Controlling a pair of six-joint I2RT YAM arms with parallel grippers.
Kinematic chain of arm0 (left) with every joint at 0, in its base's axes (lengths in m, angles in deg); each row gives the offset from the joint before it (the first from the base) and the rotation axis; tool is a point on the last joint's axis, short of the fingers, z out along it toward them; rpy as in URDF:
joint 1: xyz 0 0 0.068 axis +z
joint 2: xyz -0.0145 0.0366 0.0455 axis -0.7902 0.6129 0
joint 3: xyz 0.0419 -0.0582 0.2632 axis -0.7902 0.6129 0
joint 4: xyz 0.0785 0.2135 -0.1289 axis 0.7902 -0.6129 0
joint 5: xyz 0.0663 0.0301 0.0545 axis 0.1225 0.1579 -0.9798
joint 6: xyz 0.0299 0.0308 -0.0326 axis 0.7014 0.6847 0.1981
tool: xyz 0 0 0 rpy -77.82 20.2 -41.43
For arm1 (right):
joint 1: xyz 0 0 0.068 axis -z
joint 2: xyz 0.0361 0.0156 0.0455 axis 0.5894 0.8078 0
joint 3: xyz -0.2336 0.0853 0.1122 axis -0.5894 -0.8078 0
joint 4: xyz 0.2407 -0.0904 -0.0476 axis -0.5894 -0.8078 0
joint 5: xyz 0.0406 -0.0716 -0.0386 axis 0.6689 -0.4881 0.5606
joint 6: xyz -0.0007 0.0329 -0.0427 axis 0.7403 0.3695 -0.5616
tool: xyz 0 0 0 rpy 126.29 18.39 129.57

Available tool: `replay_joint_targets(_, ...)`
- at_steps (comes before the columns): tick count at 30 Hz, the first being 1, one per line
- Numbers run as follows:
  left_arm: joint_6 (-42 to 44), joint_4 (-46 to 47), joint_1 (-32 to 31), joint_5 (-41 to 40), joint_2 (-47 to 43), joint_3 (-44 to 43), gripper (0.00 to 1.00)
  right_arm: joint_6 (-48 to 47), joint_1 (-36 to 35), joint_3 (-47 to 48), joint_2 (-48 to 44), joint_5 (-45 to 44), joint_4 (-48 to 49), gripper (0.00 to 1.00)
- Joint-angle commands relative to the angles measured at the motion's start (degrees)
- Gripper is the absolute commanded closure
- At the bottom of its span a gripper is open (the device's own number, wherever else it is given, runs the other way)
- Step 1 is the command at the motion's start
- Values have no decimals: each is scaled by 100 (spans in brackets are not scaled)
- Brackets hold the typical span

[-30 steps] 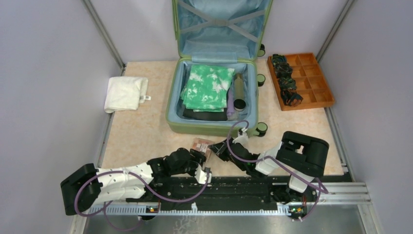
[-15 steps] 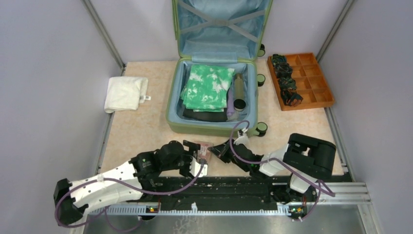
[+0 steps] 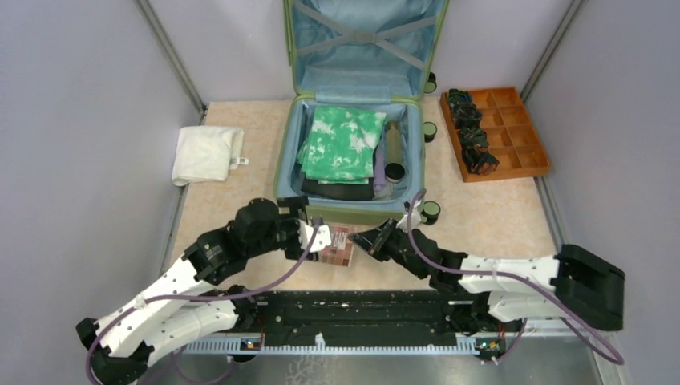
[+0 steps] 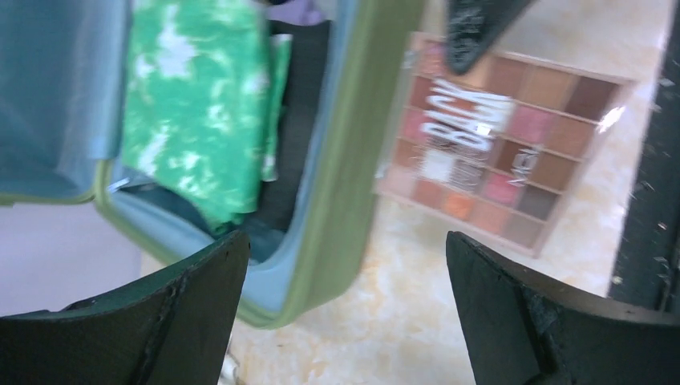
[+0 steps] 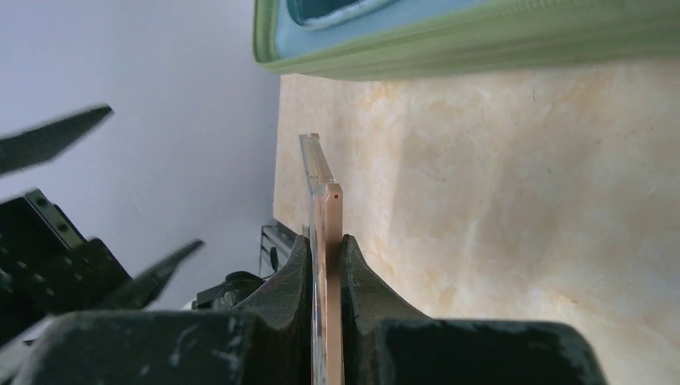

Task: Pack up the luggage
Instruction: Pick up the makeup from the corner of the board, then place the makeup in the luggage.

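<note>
Before the luggage (image 3: 353, 212), right gripper (image 5: 325, 245) is pinching the palette (image 4: 505, 140) by its edge, likely for slipping it inside, left gripper (image 4: 345, 253) gaping empty beside it.

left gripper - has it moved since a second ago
Yes. The left gripper has swung from the base rail toward the luggage front wall, jaws open; the right gripper holds the eyeshadow palette.

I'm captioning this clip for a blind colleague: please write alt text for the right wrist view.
The right gripper is shut on a thin pink eyeshadow palette, seen edge-on against the beige marbled table. The green luggage rim crosses the top.
</note>
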Motion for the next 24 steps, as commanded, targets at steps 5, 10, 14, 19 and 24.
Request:
replay_joint_targets(5, -496, -35, 1764, 1315, 1909, -2167, 1, -863, 1164, 1407, -1478, 515, -2752, 100)
replay_joint_targets(10, -922, -389, 2158, 1310, 2900, -3217, 1, -1339, 2428, 2334, -1488, 1787, -3811, 100)
replay_joint_targets(14, -1257, -485, 2414, 1111, 3331, -3611, 1, -1703, 3372, 2978, -1080, 2700, -4424, 100)
replay_joint_targets(19, -1460, -405, 2777, 939, 3521, -3656, 1, -2291, 4167, 3518, -640, 3103, -5145, 100)
replay_joint_targets(24, -1553, -222, 3021, 753, 3686, -3603, 1, -2623, 4522, 3675, -178, 3106, -5166, 100)
